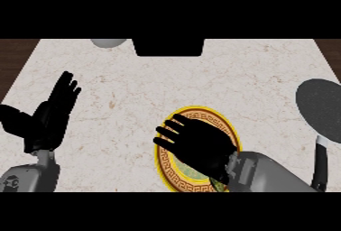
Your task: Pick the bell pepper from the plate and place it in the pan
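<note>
One view only: the head view. The camera sits above the near edge of the counter (200, 76) and faces steeply downward onto its top. Both forearms enter from the lower edge, the left hand (53, 113) at the view's left, the right hand (200, 144) right of centre; the view is not mirrored. Framing is close: the counter fills nearly the whole width, with dark floor visible only at the upper corners. The pan (323, 110) is cut by the right edge, the plate (220, 118) by the lower edge. No second view exists, so no overlap applies
</note>
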Motion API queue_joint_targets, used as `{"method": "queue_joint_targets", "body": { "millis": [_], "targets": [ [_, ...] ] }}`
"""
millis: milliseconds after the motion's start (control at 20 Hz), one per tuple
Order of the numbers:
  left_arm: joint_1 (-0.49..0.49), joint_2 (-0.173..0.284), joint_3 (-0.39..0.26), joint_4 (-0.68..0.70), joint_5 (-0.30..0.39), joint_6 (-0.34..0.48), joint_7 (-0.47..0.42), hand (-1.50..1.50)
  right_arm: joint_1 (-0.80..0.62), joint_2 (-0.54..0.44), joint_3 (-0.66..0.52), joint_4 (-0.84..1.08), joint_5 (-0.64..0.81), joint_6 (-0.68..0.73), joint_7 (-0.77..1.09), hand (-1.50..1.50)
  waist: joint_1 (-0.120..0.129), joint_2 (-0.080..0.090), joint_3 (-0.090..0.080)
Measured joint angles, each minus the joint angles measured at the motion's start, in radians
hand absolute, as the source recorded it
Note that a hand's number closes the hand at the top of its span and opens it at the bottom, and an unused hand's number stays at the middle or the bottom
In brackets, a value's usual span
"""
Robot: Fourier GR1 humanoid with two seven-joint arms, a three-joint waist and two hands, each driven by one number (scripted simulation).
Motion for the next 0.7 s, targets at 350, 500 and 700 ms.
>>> {"method": "queue_joint_targets", "body": {
  "millis": [350,500,700],
  "targets": [
    [-0.007,-0.014,0.01,0.003,-0.007,-0.015,0.005,0.0,0.014,0.085,0.011,0.077,0.115,0.003,0.015,-1.5,0.002,0.001,0.0],
    [-0.007,-0.021,0.012,0.005,-0.013,-0.019,0.001,0.0,0.013,0.108,0.009,0.14,0.164,-0.025,0.006,-1.5,0.003,0.001,0.0],
    [-0.03,-0.019,0.03,0.026,-0.018,-0.023,0.005,0.0,0.015,0.149,-0.007,0.198,0.209,-0.043,-0.017,-1.5,0.002,0.001,0.0]
  ]
}}
